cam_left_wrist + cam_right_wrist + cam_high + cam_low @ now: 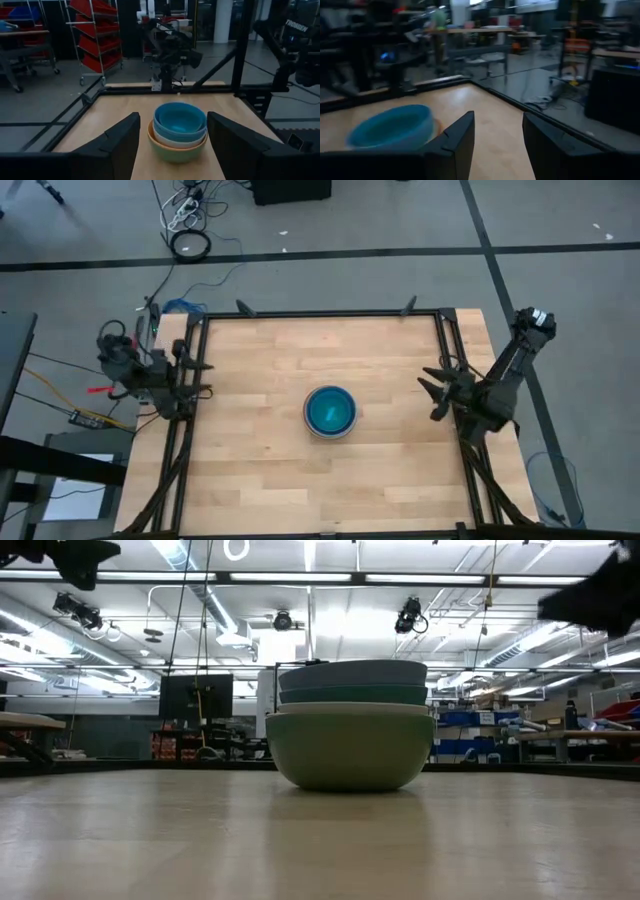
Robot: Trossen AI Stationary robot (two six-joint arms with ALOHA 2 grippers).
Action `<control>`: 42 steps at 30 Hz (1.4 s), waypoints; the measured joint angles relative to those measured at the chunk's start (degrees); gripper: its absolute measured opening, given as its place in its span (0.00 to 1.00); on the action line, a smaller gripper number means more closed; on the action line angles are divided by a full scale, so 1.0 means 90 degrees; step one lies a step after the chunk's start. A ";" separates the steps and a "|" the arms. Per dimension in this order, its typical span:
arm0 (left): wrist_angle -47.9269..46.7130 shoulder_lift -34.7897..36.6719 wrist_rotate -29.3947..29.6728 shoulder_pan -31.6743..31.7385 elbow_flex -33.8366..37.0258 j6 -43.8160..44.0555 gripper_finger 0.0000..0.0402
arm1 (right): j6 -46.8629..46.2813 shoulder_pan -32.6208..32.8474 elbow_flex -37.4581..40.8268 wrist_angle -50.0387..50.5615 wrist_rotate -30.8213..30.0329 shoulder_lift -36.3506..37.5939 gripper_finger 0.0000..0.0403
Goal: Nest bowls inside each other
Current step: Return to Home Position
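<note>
A stack of nested bowls stands at the middle of the wooden table, resting on its lowest bowl. In the low view the stack shows a pale green bowl at the bottom, then a white rim, a teal bowl and a blue bowl on top. My left gripper is at the table's left edge, open, pointing level toward the stack. My right gripper is at the right edge, open, with the stack off to one side of its fingers. Neither touches a bowl.
A black metal frame runs round the table top. Bare wood lies on all sides of the stack. Cables lie on the floor beyond the far edge. Shelves and benches stand in the room behind.
</note>
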State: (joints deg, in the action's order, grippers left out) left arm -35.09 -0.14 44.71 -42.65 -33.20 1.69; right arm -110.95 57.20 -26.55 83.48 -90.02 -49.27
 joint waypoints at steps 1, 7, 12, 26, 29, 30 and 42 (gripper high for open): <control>0.0207 -0.0001 -0.0002 0.0000 0.0133 -0.0049 0.59 | -0.0112 -0.0140 0.0210 -0.0142 0.0007 -0.0005 0.38; 0.1923 0.0000 0.0275 0.0019 0.1067 -0.0676 0.59 | 0.0143 -0.0694 0.0889 -0.0845 0.0001 -0.0105 0.38; 0.3157 0.0000 0.0232 0.0250 0.2161 -0.0650 0.58 | 0.0370 -0.1116 0.0950 -0.0852 0.0096 -0.0115 0.38; 0.3715 -0.0007 -0.0911 0.2134 0.2823 -0.0995 0.39 | 0.1512 -0.1333 0.0787 -0.4729 0.4934 -0.0074 0.38; 0.3735 -0.0029 -0.0498 0.2203 0.2823 -0.0998 0.39 | 0.1510 -0.1333 0.0787 -0.5292 0.5948 -0.0076 0.38; 0.3718 -0.0030 -0.0425 0.2203 0.2823 -0.0998 0.39 | 0.1510 -0.1333 0.0785 -0.5459 0.6239 -0.0078 0.38; 0.3815 -0.0036 -0.0426 0.2200 0.2823 -0.0702 0.39 | 0.1510 -0.1333 0.0783 -0.6859 0.7973 -0.0078 0.38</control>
State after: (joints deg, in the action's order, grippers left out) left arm -0.76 -0.47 40.88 -22.85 -7.79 -4.63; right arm -97.36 45.21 -19.51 21.75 -18.27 -49.98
